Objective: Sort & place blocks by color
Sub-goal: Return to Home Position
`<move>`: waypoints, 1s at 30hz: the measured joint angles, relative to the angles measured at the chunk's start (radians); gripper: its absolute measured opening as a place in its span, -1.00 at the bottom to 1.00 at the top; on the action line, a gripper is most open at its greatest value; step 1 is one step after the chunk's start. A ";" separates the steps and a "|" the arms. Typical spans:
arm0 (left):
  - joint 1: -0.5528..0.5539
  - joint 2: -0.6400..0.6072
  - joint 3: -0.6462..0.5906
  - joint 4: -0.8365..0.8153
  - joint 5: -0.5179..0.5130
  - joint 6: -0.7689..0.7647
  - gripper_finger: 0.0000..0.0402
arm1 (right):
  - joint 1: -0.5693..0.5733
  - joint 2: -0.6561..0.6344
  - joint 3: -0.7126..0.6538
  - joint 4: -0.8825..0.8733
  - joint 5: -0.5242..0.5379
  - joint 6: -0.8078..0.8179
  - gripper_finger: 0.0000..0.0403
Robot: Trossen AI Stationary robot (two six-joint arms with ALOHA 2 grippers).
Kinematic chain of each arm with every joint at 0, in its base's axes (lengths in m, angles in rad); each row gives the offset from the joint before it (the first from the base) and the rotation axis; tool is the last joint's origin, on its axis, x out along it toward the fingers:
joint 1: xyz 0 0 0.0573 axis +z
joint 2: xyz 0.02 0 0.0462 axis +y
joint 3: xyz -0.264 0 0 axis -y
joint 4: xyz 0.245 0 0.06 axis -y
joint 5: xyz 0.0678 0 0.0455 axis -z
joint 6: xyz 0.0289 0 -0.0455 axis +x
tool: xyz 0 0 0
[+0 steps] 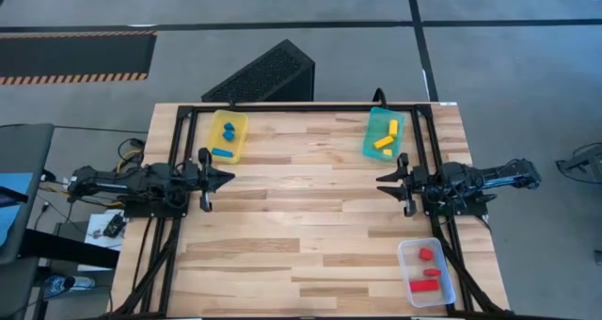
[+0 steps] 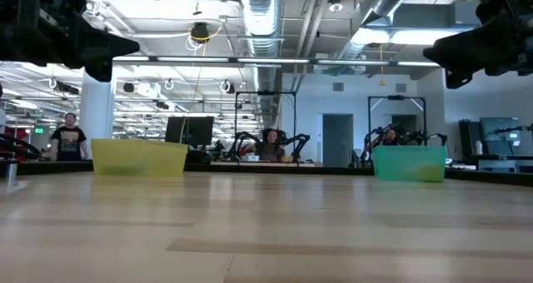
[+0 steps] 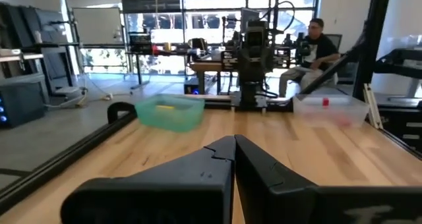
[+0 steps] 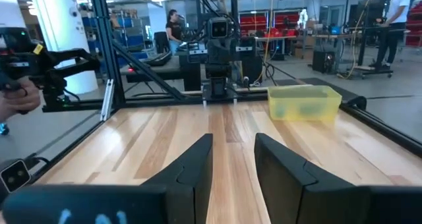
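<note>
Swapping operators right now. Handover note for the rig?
Left end effector: shut, empty, at the table's left edge.
Right end effector: open, empty, at the right edge.
Things: blue blocks in the yellow tray, yellow blocks in the teal tray, red blocks in the clear tray.
Done: sorting; no block visible outside a tray.
Left: only confirming both arms are homed.

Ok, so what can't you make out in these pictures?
Low view: the tinted walls of the yellow tray and teal tray hide their blocks; the clear tray is out of frame.
High view: the two smaller blue blocks are too small to show their exact shape.
Left wrist view: only one red block shows clearly through the cloudy wall.
</note>
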 joint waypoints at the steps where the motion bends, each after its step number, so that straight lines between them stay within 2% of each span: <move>1: 0.000 0.000 0.000 0.000 0.000 0.002 -1.00 | 0.000 0.000 0.000 0.000 0.000 0.001 -0.33; 8: 0.000 -0.001 -0.001 0.013 -0.060 0.007 -1.00 | -0.011 0.001 0.000 -0.002 0.004 -0.005 -0.32; 13: 0.000 0.000 -0.001 0.008 -0.026 -0.080 -1.00 | -0.034 0.001 0.000 -0.003 0.005 -0.006 -0.32; 30: 0.000 0.000 -0.002 0.007 -0.025 -0.086 -1.00 | -0.034 0.001 -0.001 -0.003 0.006 -0.006 -0.32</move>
